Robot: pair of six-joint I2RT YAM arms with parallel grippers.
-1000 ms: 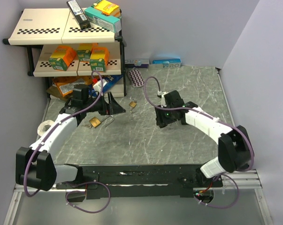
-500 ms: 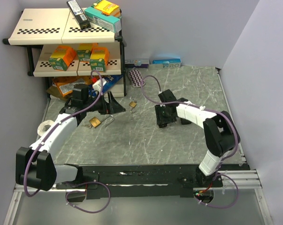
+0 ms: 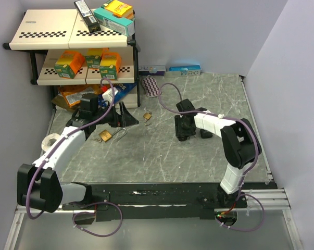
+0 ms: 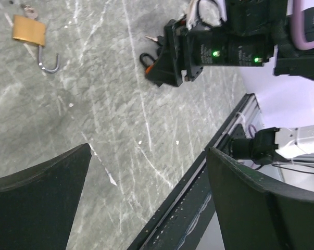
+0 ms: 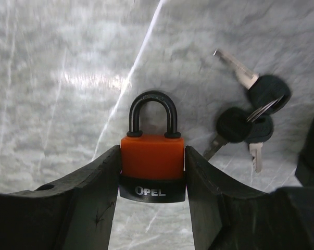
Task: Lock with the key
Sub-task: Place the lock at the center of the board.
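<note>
table [image 5: 52, 62]: grey marbled stone look, smooth, faint sheen noted | orange padlock [image 5: 152, 164]: body seen cased in smooth orange and black plastic, shackle coated black | keys [image 5: 250, 112]: matt black plastic heads, bare silvery metal blades | brass padlock [image 4: 29, 30]: yellow metal body, shiny silvery shackle

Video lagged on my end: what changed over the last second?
The right arm's elbow swung left and away from the near edge; the right gripper stayed clamped on the orange padlock. The open left gripper and the brass padlock beside it stayed put.
</note>
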